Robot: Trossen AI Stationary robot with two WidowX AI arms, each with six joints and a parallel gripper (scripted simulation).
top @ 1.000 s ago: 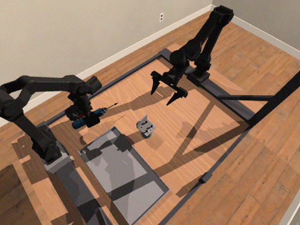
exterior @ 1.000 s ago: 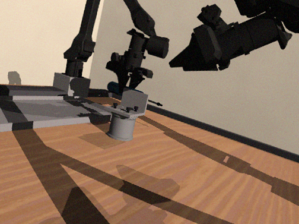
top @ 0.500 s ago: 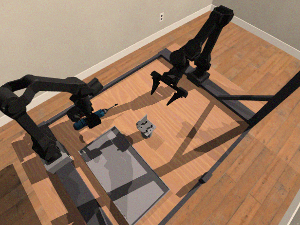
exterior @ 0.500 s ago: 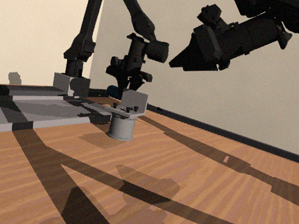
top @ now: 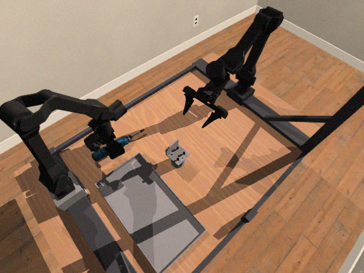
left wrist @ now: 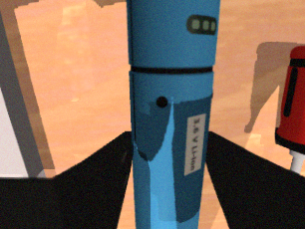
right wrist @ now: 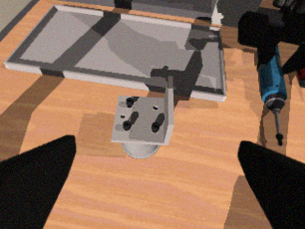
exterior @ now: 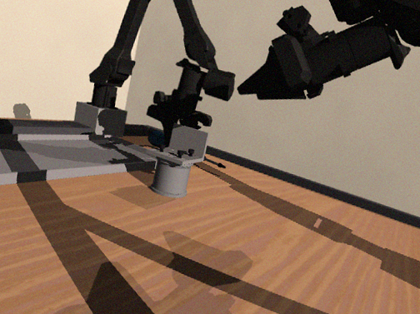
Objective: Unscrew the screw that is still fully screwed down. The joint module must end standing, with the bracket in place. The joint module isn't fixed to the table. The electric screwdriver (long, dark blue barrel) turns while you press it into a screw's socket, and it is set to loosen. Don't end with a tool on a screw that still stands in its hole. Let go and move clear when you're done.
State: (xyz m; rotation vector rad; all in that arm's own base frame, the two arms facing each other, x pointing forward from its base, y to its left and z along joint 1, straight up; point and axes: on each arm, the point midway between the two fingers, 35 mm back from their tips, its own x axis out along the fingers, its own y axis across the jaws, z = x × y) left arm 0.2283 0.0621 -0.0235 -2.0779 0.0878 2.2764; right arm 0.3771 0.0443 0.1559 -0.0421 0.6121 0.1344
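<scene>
The grey joint module [top: 174, 163] stands upright on the table with the angle bracket [top: 176, 152] on top. In the right wrist view the bracket [right wrist: 145, 119] shows three dark screws standing raised out of its plate. My left gripper [top: 104, 148] is shut on the electric screwdriver [top: 110, 146] with the blue barrel and holds it low, almost level, left of the module, its bit pointing away. The barrel fills the left wrist view [left wrist: 171, 110] between the fingers. My right gripper [top: 204, 110] is open and empty, hanging above the table behind the module.
A flat grey tray [top: 148, 204] lies in front of the module, close to the left arm. A red-handled screwdriver [left wrist: 294, 110] lies on the table beside the electric screwdriver. A dark frame runs around the table.
</scene>
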